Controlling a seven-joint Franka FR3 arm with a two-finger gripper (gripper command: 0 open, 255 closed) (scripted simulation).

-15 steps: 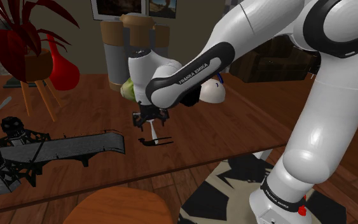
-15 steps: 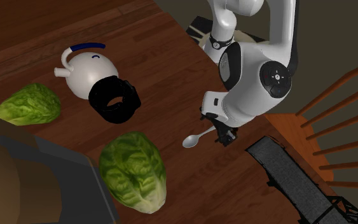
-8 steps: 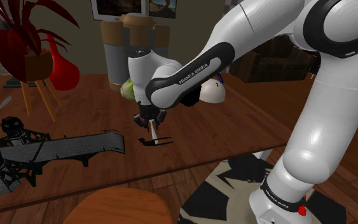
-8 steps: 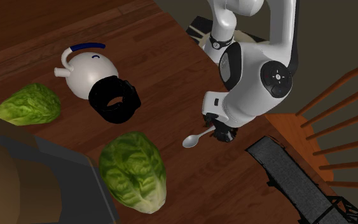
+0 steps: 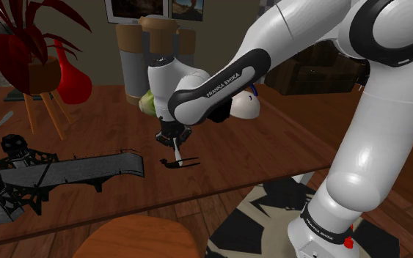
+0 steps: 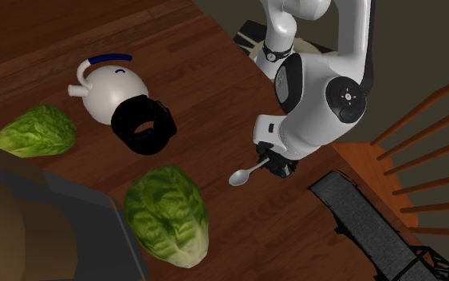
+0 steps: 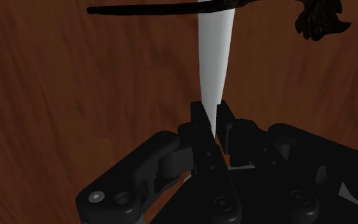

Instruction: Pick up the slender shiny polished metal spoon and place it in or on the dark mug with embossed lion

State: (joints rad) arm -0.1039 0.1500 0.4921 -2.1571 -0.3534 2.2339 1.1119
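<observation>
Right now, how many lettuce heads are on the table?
2. One lettuce head lies at the second exterior view's left edge, left of the white teapot; the other head sits lower, below the black mug. The arm may hide more.

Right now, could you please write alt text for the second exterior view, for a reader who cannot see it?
The white arm has its black end effector shut on the handle of a pale spoon over a wooden table. To the view's left a black mug sits beside a white teapot, with two green lettuces nearby.

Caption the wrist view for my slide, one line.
Gripper shut on the white spoon, wooden table beyond.
</observation>
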